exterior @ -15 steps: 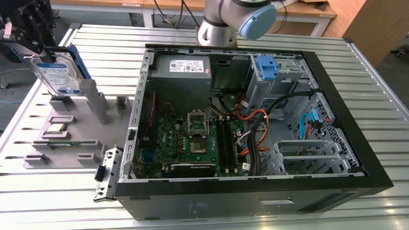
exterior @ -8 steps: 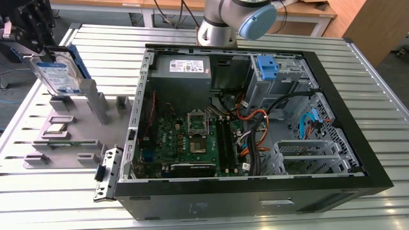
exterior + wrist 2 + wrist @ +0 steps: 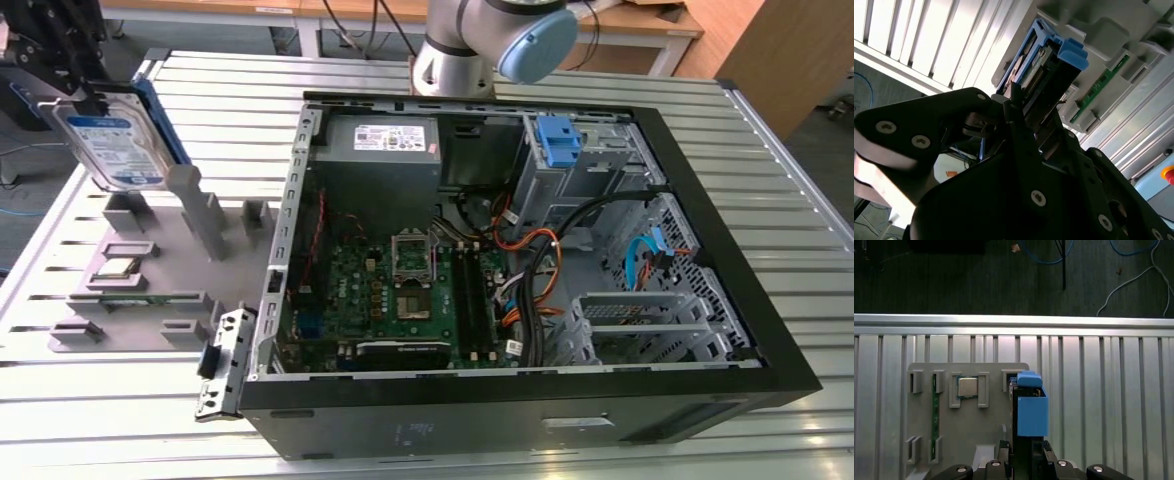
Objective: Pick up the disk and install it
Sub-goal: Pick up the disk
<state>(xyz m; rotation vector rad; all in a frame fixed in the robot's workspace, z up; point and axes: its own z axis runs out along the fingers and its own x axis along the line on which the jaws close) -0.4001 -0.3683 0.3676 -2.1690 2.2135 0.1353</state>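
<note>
The disk (image 3: 120, 140), a silver drive with a blue-and-white label in a blue caddy, is held upright on its edge at the exterior view's far left. My gripper (image 3: 78, 98) is shut on its upper end. It hangs over the far end of the grey parts holder (image 3: 147, 270). In the first wrist view the disk's blue caddy edge (image 3: 1029, 410) points away from my gripper (image 3: 1026, 457), over the holder's edge (image 3: 924, 440). In the second wrist view the black fingers (image 3: 1014, 107) clamp the disk (image 3: 1051, 62) from both sides.
An open black computer case (image 3: 721, 250) lies on the slatted metal table (image 3: 801, 440), with a motherboard (image 3: 400, 290), a grey power supply (image 3: 380, 150), cables and a blue bracket (image 3: 558, 140) in the drive bay. The holder carries a chip (image 3: 118, 267) and a memory stick (image 3: 127, 297).
</note>
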